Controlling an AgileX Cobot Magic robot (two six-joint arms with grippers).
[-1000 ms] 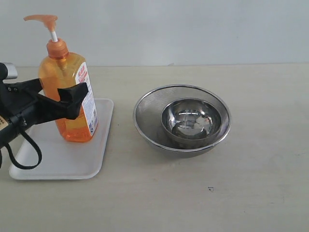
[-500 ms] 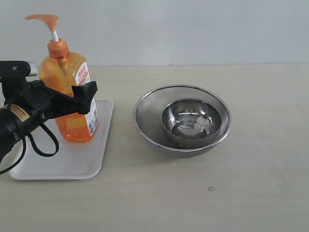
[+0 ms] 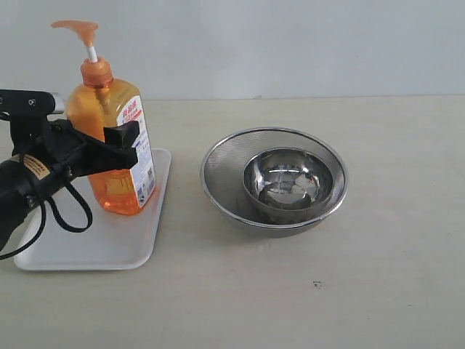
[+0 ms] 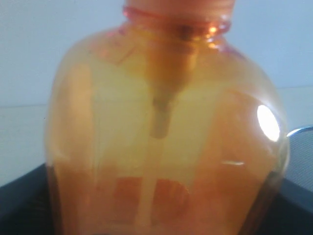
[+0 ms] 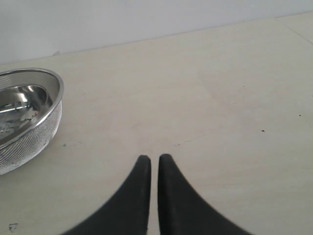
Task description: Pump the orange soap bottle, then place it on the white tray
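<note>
The orange soap bottle (image 3: 109, 185) stands upright on the white tray (image 3: 109, 243) at the left of the exterior view, its pump head (image 3: 76, 29) raised on the white stem. My left gripper (image 3: 109, 145) is shut on the bottle's body at mid height, one black finger (image 3: 122, 142) across its front. In the left wrist view the bottle (image 4: 166, 137) fills the picture, with dark fingers (image 4: 19, 196) at its sides. My right gripper (image 5: 154, 159) is shut with nothing in it, over bare table; it does not show in the exterior view.
A round steel mesh strainer (image 3: 218, 174) with a small steel bowl (image 3: 287, 182) inside sits on the table right of the tray. The strainer (image 5: 29, 132) also shows at the edge of the right wrist view. A pale wall runs behind the table.
The left gripper and the bottle have shifted a little to the right on the tray, and the arm has stayed at about the same height. The strainer and bowl have not moved.
</note>
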